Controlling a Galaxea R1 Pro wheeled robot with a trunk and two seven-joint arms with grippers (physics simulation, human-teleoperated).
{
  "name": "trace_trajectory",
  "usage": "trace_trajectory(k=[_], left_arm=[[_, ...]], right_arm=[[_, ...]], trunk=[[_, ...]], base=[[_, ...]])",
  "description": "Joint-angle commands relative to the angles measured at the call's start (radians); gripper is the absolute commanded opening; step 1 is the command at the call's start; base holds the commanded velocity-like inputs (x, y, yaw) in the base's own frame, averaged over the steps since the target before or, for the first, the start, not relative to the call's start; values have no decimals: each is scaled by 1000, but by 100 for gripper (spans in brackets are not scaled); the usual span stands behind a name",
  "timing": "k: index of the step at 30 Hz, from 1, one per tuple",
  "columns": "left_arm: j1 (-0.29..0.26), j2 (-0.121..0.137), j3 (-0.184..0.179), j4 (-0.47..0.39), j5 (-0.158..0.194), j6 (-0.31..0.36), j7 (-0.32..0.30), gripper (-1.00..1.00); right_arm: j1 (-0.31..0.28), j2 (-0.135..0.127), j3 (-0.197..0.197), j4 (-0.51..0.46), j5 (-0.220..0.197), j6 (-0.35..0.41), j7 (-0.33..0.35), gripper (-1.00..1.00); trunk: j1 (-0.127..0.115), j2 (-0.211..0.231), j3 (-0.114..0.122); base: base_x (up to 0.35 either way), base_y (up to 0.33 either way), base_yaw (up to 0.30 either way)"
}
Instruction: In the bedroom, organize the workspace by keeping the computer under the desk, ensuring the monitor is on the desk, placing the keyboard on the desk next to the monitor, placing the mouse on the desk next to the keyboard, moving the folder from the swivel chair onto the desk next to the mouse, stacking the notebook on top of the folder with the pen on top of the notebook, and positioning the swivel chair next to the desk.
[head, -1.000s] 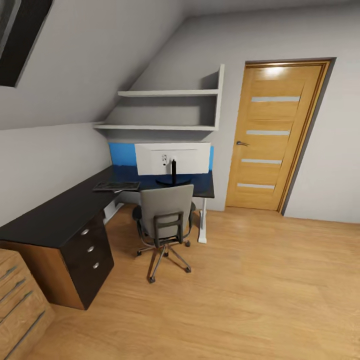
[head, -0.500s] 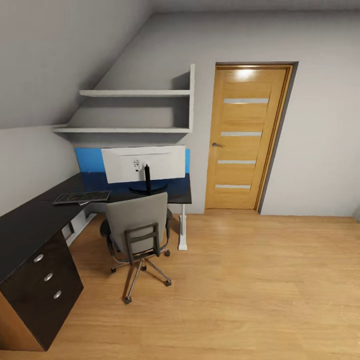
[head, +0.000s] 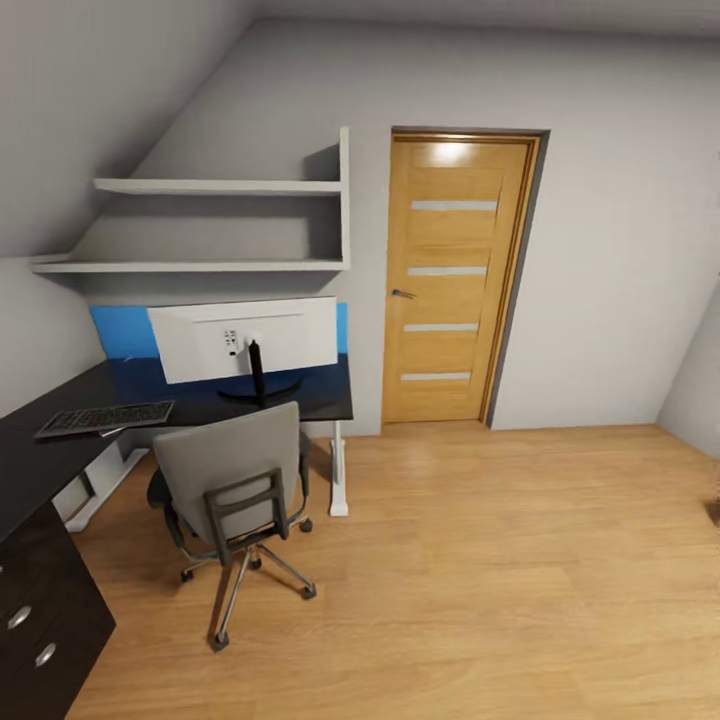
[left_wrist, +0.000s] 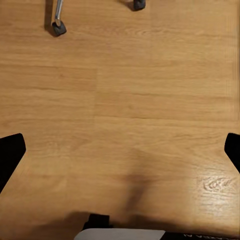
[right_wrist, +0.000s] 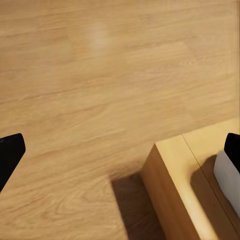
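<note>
Both tools (left_wrist: 120, 150) (right_wrist: 120, 150) gape wide over bare floor (head: 520, 560); swivel chair (head: 232, 478) blocks the desk (head: 40, 465).

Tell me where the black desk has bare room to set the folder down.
The glossy black desk looks bare on its near stretch, between the slim black keyboard and the drawer unit. Another bare patch lies right of the monitor's curved foot, toward the desk's end. It is mostly clear around the wide monitor and keyboard.
</note>
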Motion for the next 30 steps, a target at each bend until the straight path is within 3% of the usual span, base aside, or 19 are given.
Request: trace_trajectory(k=[1, 30], left_arm=[[-1, -1, 4, 1, 3, -3, -2, 100], [-1, -1, 4, 1, 3, 0, -1, 100]], right_arm=[[-1, 0, -1, 0, -7, -3, 1, 100], [-1, -2, 3, 1, -2, -3, 4, 100]], trunk=[[0, -1, -1], [0, -1, 0]], base=[[23, 0, -22], [223, 0, -3]])
